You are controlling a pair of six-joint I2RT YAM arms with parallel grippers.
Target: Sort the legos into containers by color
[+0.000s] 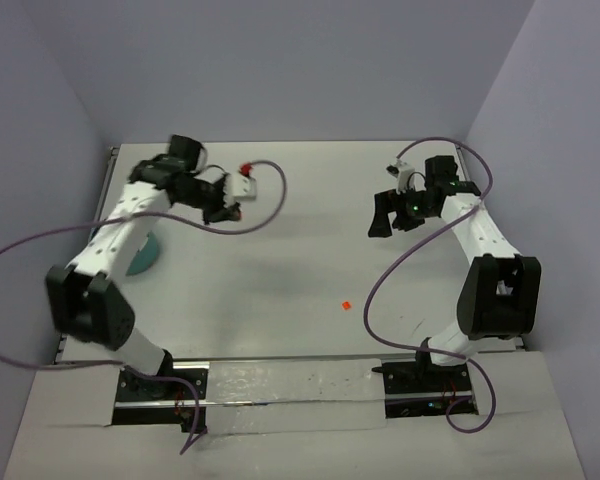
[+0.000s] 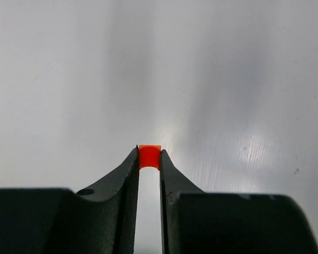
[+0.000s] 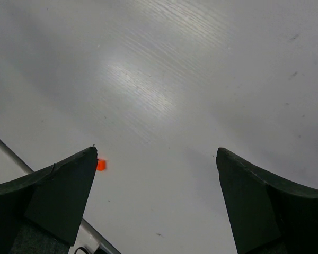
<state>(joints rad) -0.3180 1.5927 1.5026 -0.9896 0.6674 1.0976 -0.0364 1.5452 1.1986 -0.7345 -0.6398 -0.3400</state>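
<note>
Right of the bowl (image 1: pixel 143 255), the left gripper (image 2: pixel 149 153) pinches an orange brick (image 2: pixel 149 157).
Its jaws sit nearly together, clamped on the brick's sides. Farther right of the bowl, the right gripper (image 3: pixel 156 150) hangs spread wide, holding nothing; a second orange brick (image 1: pixel 346 304) lies on the table (image 1: pixel 280 270).

No readable text or labels anywhere.

Diffuse light is falling evenly; glare is streaking the table (image 3: pixel 132 90) around 11 o'clock in the right wrist view, shadows showing faint.
</note>
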